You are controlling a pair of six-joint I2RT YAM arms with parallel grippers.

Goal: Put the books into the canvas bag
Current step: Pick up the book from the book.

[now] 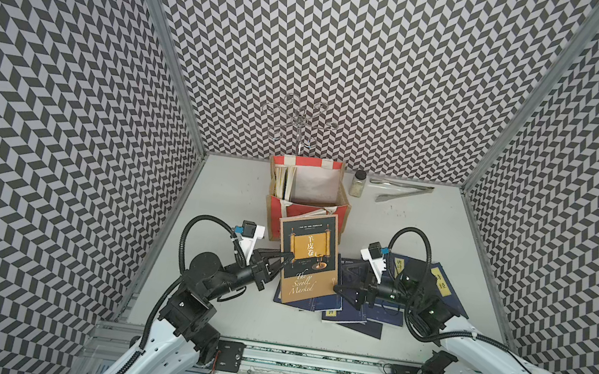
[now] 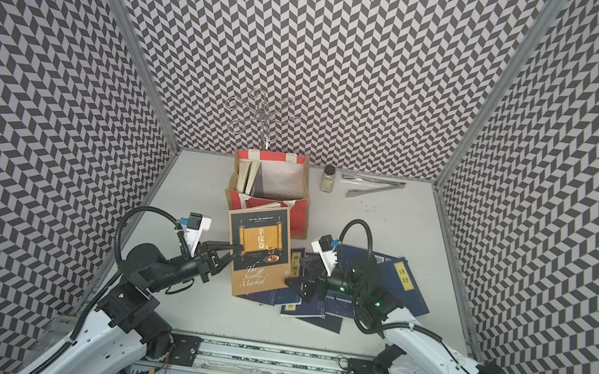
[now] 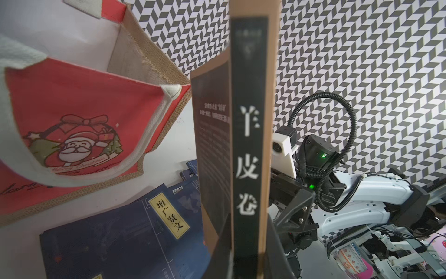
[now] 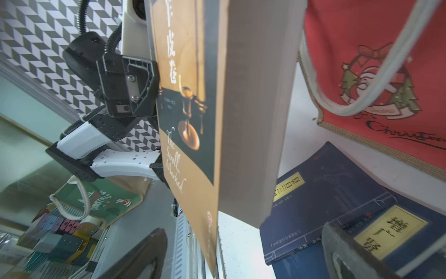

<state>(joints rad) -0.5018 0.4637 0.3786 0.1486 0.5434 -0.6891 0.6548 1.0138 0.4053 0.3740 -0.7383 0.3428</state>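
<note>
My left gripper is shut on the spine edge of the black-and-gold book "The Scroll Marked". It holds the book tilted above the table, just in front of the canvas bag. The bag stands open, with books upright at its left side. My right gripper is open beside the held book's lower right corner, over several navy books lying on the table.
A small jar and metal tongs lie at the back right of the table. A wire rack stands behind the bag. Patterned walls close in the left, right and back sides.
</note>
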